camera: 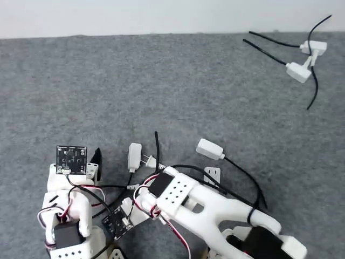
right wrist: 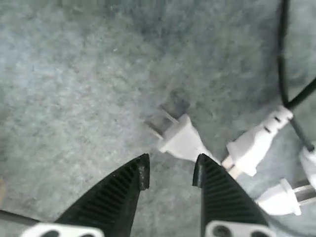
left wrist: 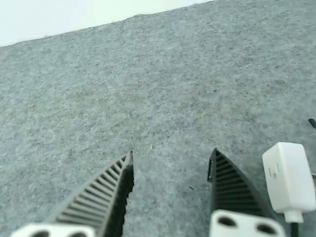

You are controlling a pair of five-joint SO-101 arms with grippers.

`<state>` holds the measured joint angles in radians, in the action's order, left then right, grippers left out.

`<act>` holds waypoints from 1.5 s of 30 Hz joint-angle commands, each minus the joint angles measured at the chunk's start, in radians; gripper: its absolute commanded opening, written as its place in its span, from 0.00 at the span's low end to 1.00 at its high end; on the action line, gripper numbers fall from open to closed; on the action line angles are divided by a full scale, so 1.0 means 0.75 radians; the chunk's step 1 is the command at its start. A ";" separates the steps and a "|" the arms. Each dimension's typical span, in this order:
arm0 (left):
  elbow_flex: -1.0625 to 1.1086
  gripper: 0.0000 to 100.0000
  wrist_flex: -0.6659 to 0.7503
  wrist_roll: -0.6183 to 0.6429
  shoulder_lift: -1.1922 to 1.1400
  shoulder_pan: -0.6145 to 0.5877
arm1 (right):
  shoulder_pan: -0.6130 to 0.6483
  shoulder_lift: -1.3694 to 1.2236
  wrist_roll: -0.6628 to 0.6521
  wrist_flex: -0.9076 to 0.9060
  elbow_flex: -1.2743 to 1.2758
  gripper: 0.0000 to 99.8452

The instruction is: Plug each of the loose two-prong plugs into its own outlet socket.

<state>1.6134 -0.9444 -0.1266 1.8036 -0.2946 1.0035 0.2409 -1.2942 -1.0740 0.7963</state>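
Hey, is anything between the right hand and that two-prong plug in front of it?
Nothing visible. The plug lies on bare carpet just past the open right hand; another plug and a black cable sit off to the side.

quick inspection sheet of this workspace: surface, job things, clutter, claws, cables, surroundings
surface: grey carpet-like mat, flat.
job's things: a white two-prong plug lies on the mat just ahead of the right claw, its prongs free. A white outlet socket lies beside the left claw. A white cabled block sits mid-table, type unclear. Two far white pieces lie close together in the far corner.
clutter: nothing seen.
grippers: left claw open, holding nothing. Right claw open, not gripping the plug.
cables: a black cable runs to the white pieces near the right claw. The far pieces also have black leads.
surroundings: pale wall along the far edge.
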 commanded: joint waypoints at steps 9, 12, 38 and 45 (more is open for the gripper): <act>-0.079 0.24 0.039 0.014 0.008 -0.008 | 0.019 -0.244 -0.137 0.036 -0.178 0.15; -0.079 0.24 0.039 0.014 0.008 -0.008 | 0.019 -0.292 -0.137 0.038 -0.190 0.15; -0.056 0.24 0.061 0.014 0.008 -0.002 | 0.013 -0.349 -0.063 -0.202 -0.266 0.01; -0.056 0.24 0.063 0.014 0.008 -0.002 | -0.009 -0.054 -0.018 -0.406 -0.319 0.01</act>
<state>1.6134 -0.9244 -0.1266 1.8036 -0.2946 1.0096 0.0736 -1.3387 -1.3241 0.6015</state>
